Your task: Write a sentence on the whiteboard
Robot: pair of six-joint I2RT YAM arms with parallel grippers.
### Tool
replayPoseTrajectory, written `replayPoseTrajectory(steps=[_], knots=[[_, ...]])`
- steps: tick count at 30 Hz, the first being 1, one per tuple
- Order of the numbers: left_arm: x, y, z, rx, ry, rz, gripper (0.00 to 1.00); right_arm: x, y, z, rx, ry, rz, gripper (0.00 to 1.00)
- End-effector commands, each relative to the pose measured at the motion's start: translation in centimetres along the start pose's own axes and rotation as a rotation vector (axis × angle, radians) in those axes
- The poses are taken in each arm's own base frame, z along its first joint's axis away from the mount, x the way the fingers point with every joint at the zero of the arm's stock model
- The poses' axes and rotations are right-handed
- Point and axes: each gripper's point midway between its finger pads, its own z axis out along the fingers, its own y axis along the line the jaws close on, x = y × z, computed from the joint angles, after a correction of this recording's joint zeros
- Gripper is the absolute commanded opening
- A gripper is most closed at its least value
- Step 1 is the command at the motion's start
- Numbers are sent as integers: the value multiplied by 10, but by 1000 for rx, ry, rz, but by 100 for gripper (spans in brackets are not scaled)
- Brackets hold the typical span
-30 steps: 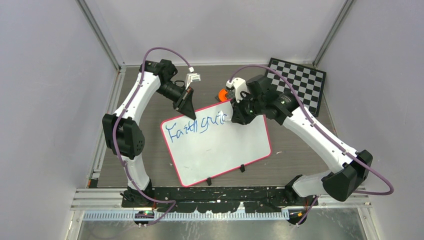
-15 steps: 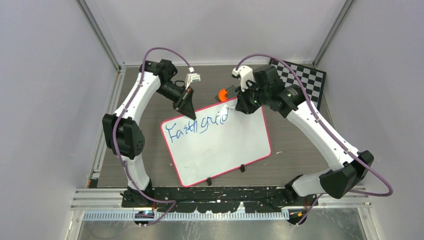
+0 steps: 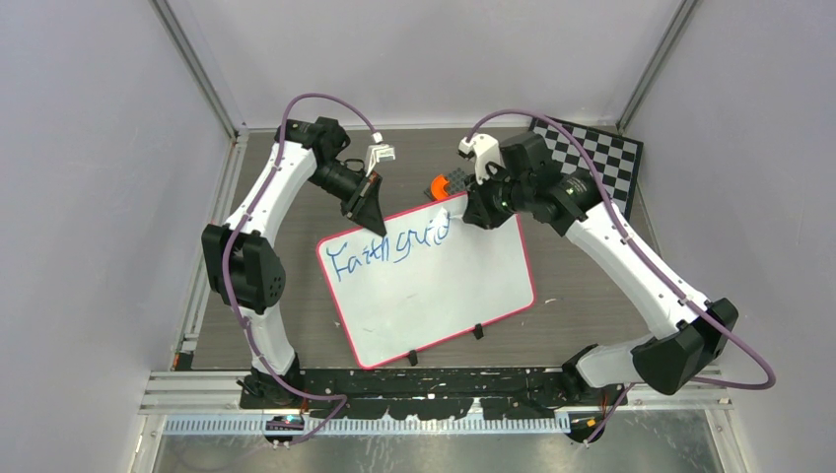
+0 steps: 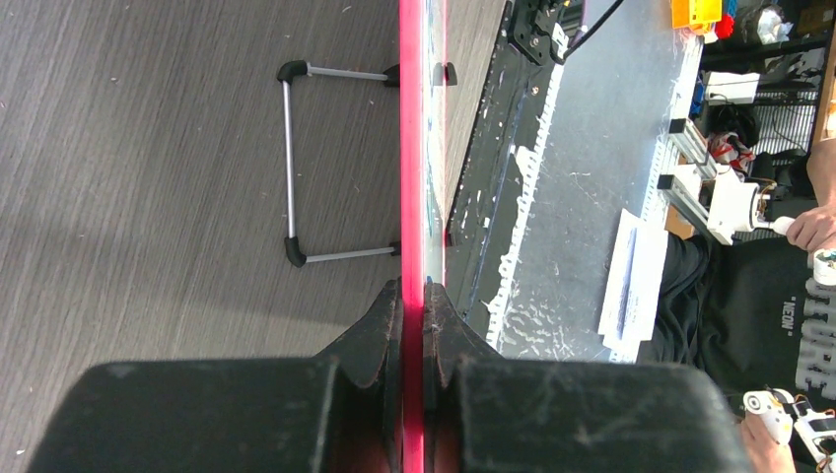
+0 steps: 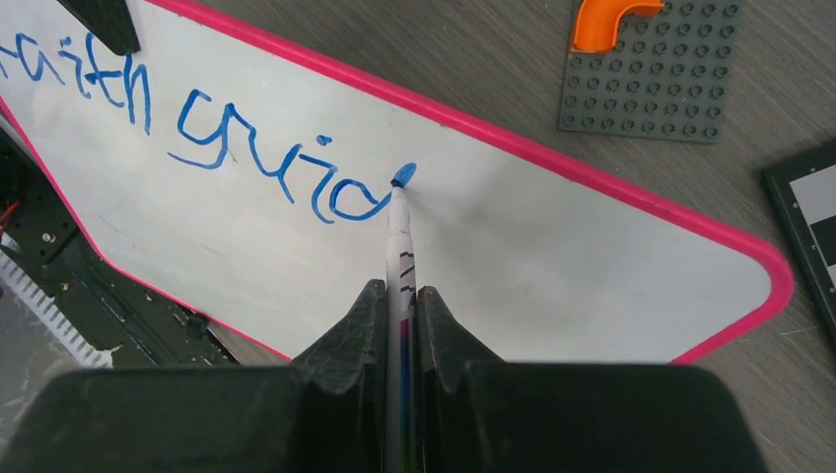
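Observation:
The whiteboard (image 3: 444,286) with a pink rim lies tilted on the table; it also shows in the right wrist view (image 5: 552,236) and edge-on in the left wrist view (image 4: 412,148). Blue writing (image 3: 389,248) reads about "Faith guid" along its far edge (image 5: 246,148). My left gripper (image 3: 373,219) is shut on the board's far rim (image 4: 413,296). My right gripper (image 3: 475,212) is shut on a white marker (image 5: 399,246), its blue tip (image 5: 403,176) at the end of the last letter.
A grey studded plate (image 3: 455,181) with an orange piece (image 3: 437,185) lies just beyond the board's far edge (image 5: 646,69). A checkered board (image 3: 592,158) lies at the back right. The board's wire stand (image 4: 296,163) shows in the left wrist view.
My right gripper has moved slightly back from over "guid", uncovering the word's end and drawing the stroke of the "d". The left gripper and board have not moved.

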Motion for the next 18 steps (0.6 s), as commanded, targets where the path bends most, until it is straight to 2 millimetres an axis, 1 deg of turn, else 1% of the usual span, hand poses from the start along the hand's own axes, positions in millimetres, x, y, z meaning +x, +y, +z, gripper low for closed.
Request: replayPoseTrajectory(steps=[1, 9, 13, 18], knots=[[28, 5, 15, -19, 149, 9, 0, 5, -1, 2, 2, -13, 20, 0], [28, 4, 14, -22, 150, 11, 0, 26, 5, 2, -19, 34, 29, 0], [28, 4, 14, -24, 148, 13, 0, 28, 5, -2, -19, 42, 22, 0], [28, 4, 14, -23, 148, 11, 0, 29, 13, -8, -50, 59, 8, 0]])
